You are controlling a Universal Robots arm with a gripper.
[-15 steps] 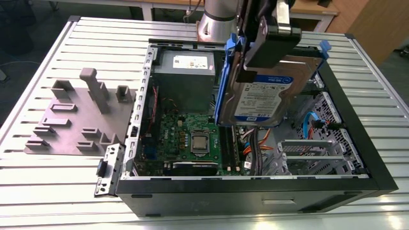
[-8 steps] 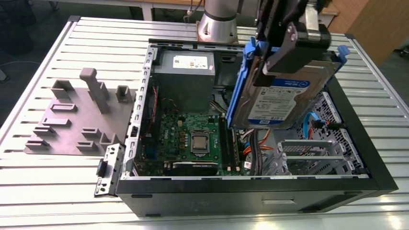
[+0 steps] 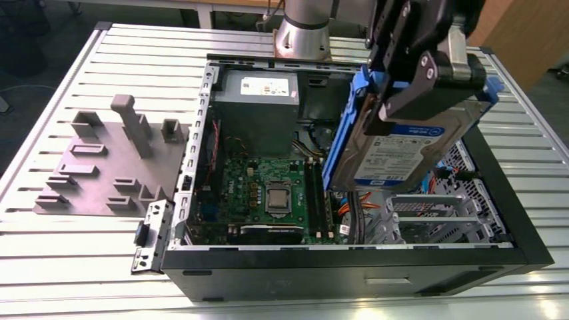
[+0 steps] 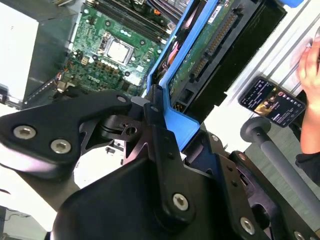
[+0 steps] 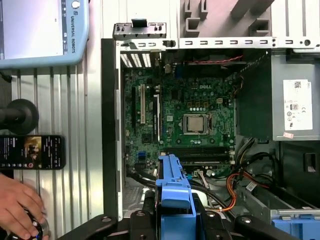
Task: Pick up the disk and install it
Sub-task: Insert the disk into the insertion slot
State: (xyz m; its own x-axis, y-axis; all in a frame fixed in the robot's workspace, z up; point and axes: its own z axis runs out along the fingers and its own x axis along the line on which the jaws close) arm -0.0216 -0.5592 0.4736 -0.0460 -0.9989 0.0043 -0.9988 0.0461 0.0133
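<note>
Pincer: the pincer [image 3: 411, 100] was clamped shut on the upper end of the disk [image 3: 400, 150]. In both wrist views its fingers [image 4: 159, 131] pressed on the blue frame's handle [image 5: 174, 186].

Disk position: it hung in the air, touching nothing but the pincer, over the open computer case [image 3: 356, 257]. It was over the part of the case toward the exterior view's right.

Long axis: it ran steeply down from the pincer towards the case's inside, leaning a little off upright. The labelled face showed in the exterior view and the circuit side [image 4: 212, 47] in the second wrist view.

Key relation: the disk's lower end hung above the gap between the motherboard [image 3: 266, 193] and the grey metal cage [image 3: 427, 215], near that cage but clearly above it and not inside it.

Case on counter: it stood towards the counter's [image 3: 71, 267] edge on the exterior view's right, with the grey slotted holder [image 3: 98, 167] just beside its other wall.

Progress, as judged: lifted, not yet seated.
</note>
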